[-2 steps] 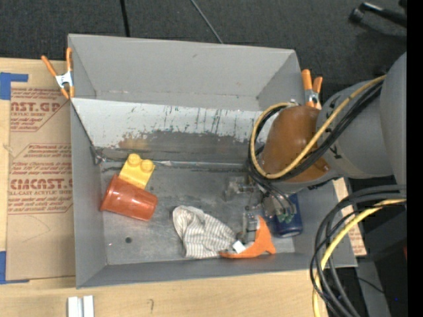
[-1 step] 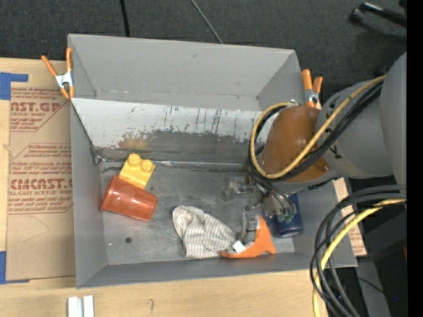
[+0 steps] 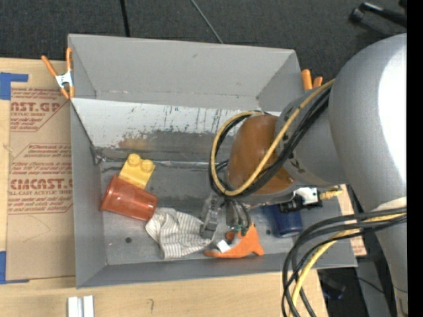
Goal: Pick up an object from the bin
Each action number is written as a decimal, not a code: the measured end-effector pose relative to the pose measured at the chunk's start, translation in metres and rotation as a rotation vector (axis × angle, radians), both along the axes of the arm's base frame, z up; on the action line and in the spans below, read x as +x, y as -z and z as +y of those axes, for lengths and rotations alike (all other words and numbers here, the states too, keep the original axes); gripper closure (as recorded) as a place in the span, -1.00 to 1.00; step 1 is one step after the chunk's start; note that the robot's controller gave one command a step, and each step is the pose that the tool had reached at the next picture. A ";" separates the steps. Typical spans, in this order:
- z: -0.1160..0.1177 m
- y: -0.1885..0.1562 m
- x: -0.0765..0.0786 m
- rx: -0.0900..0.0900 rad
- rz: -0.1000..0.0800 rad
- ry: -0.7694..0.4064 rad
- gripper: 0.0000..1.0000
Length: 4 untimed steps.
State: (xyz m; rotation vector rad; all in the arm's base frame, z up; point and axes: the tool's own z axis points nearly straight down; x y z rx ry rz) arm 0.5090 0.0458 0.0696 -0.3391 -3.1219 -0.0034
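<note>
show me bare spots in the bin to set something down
Bare: the floor between the yellow plastic block and the arm, and the front-left corner below the tipped orange plastic cup. Crowded: front right, with the striped grey cloth, the hand, an orange plastic piece and a dark blue object.

The grey bin (image 3: 86, 177) holds five loose things, one of each kind. There is one yellow toy brick (image 3: 137, 170) at centre left and one orange see-through cup (image 3: 127, 200) lying on its side just below it. One striped grey-white cloth (image 3: 175, 233) lies at lower centre, with one flat orange piece (image 3: 244, 246) to its right. One blue thing (image 3: 285, 222), partly hidden, sits at lower right.
</note>
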 end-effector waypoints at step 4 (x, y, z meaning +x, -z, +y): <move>0.014 -0.103 -0.007 -0.002 -0.010 -0.049 1.00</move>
